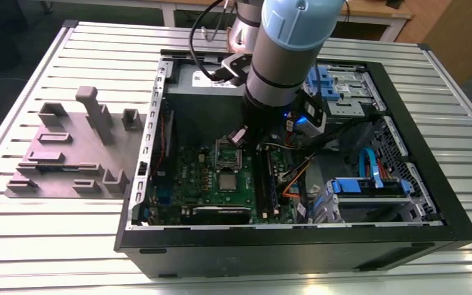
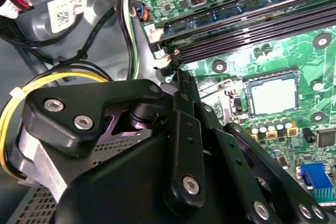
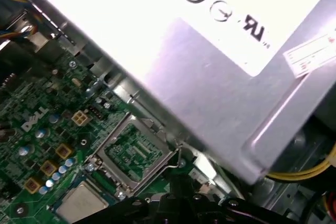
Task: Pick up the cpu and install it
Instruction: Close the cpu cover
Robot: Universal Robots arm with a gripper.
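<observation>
Gripper [image 2: 177,77]: we see its fingers [image 2: 181,106] pressed together, holding nothing, at the motherboard [image 1: 207,184] edge.
Cpu [image 2: 273,96]: we see it flat, mid-motherboard, beside the open frame [image 3: 110,137].

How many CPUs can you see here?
1: the cpu lies flat near the middle of the motherboard. The arm could hide others.

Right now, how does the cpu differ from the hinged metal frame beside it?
The cpu is a solid pale square; the hinged metal frame is hollow, green board showing through its middle. The cpu lies flat on the board; the frame looks swung open beside it. Both are silvery metal.
</observation>
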